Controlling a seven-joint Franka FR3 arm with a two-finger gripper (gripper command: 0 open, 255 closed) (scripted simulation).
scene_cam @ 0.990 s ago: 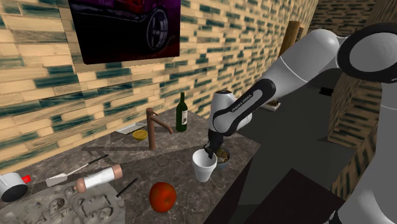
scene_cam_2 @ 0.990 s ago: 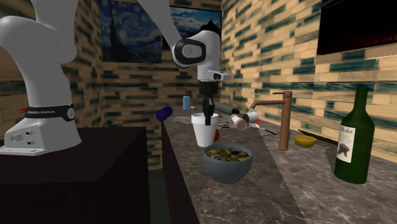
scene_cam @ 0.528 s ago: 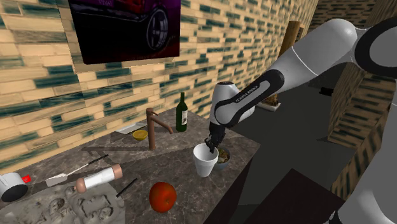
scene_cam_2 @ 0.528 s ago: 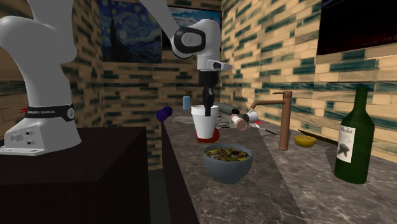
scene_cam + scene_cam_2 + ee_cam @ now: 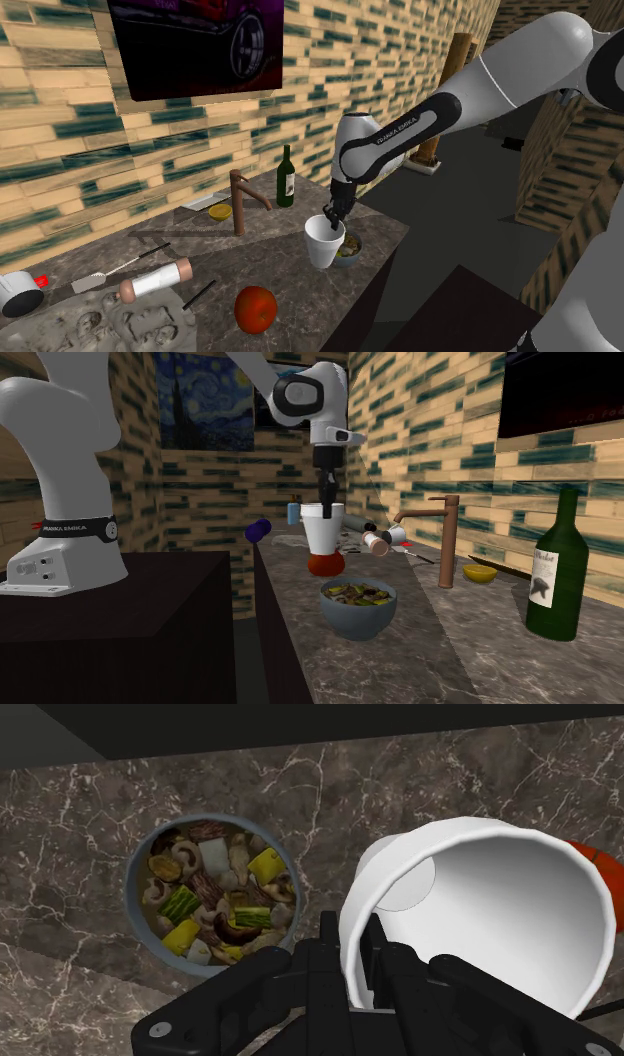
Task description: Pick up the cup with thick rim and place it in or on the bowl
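White cup [image 5: 480, 909] hangs by its rim from the clenched jaws, the bowl [image 5: 357, 620] lying below on their opposite side.

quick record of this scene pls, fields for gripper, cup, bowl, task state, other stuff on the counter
gripper: gripper shut on the rim of the white cup, one finger inside, one outside
cup: upright, hanging from the fingers, looks raised off the counter, beside the bowl rather than over it
bowl: grey-blue bowl with mixed food, standing on the counter
task state: cup grasped, not yet in or on the bowl
other: wine bottle, faucet, red fruit
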